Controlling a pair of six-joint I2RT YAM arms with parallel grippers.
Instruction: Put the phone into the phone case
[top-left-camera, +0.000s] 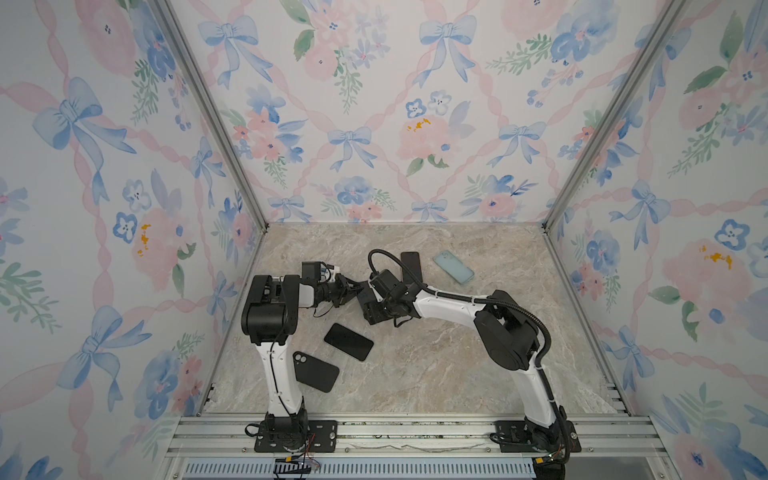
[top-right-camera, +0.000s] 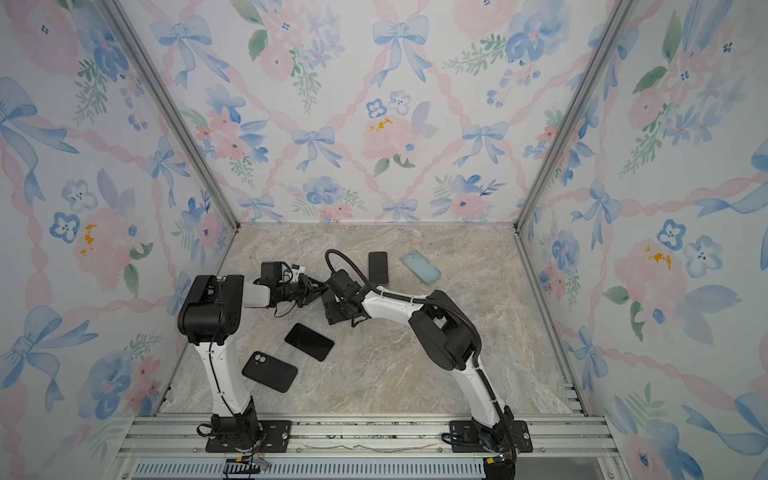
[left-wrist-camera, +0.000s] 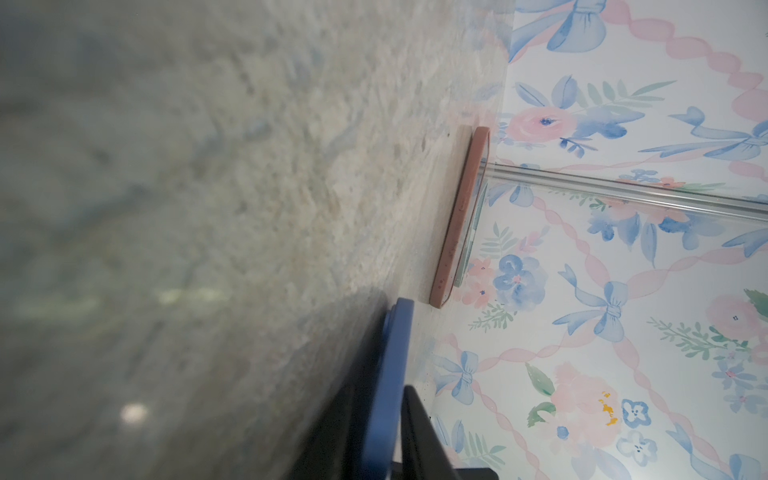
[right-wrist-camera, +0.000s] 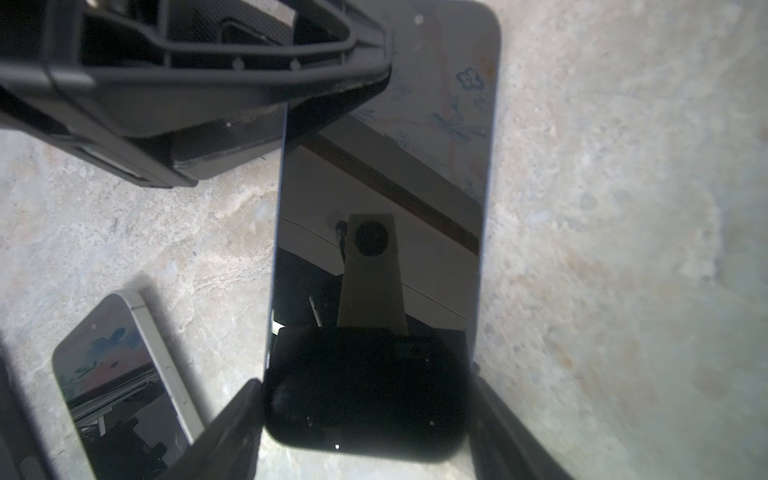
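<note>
Both arms bend inward from the near edge, so the two grippers come together near the middle. The left arm (top-left-camera: 274, 374) stands upright to its elbow. From there its forearm runs level toward the right and ends in the left gripper (top-left-camera: 354, 292). The right arm (top-left-camera: 440, 303) leans up to a high elbow, and its forearm slopes down and leftward to the right gripper (top-left-camera: 372, 311). The right gripper's fingers (right-wrist-camera: 237, 424) stand wide, one on each long side of a phone (right-wrist-camera: 382, 208). The left gripper's jaws are nearly together, pinching the phone's far end across its thickness.
</note>
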